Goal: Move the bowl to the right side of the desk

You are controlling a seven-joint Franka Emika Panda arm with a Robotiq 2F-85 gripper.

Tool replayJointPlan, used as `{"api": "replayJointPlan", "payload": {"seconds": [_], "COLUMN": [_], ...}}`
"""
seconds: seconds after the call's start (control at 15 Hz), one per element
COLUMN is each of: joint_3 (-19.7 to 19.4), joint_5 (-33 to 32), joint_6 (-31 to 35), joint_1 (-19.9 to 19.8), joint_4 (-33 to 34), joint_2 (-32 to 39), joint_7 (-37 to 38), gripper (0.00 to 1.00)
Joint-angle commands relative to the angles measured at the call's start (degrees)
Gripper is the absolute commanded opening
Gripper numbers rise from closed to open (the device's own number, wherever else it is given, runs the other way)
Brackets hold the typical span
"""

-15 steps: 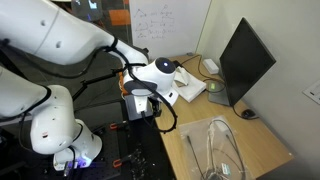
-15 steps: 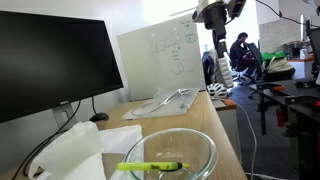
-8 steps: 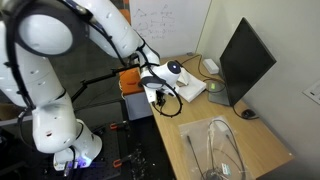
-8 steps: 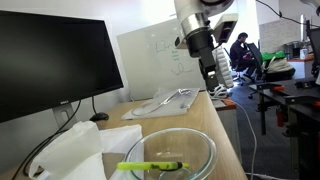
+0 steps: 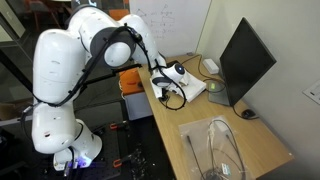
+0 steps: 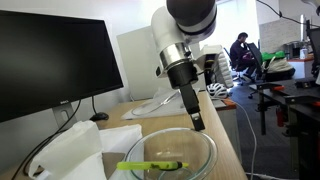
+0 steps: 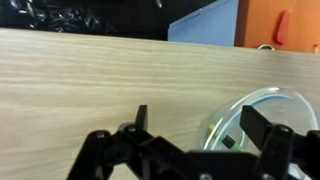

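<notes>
A clear glass bowl (image 6: 172, 156) with a yellow-green marker (image 6: 152, 166) in it sits on the light tan desk (image 6: 226, 140) near the camera. In the wrist view the bowl (image 7: 262, 112) shows at the right. My gripper (image 6: 197, 122) is open and hangs just above the bowl's far rim. In the wrist view my gripper (image 7: 200, 130) has its two black fingers on either side of the rim's left edge, one over the bare desk (image 7: 80, 70) and one over the bowl's inside. In an exterior view my gripper (image 5: 168, 92) hides the bowl.
A black monitor (image 6: 50, 60) (image 5: 245, 60) stands along one long edge. White cloth (image 6: 75, 150) (image 5: 190, 90) lies beside the bowl. A clear plastic piece (image 5: 215, 145) (image 6: 165, 100) lies further along the desk. A whiteboard (image 6: 160, 55) stands at the far end. An orange box (image 5: 130, 80) sits beside the desk.
The arm has swung over the desk and come down. The gripper went from high up by the desk's long edge on my side to just above the bowl's rim. The bowl has not moved.
</notes>
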Motion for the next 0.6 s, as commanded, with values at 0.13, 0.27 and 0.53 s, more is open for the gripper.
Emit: {"api": "replayJointPlan", "payload": {"seconds": [0.13, 0.27, 0.53], "joint_3": [2.60, 2.88, 3.04], "joint_5": [-2.45, -3.35, -5.63], "joint_6": [0.48, 0.71, 1.95], "joint_1": [-1.51, -1.37, -1.03], "joint_4": [6.92, 8.61, 9.69], "joint_2": [5.77, 7.22, 8.59], "joint_7": [3.66, 3.78, 4.23], "gripper": [0.95, 0.71, 0.46]}}
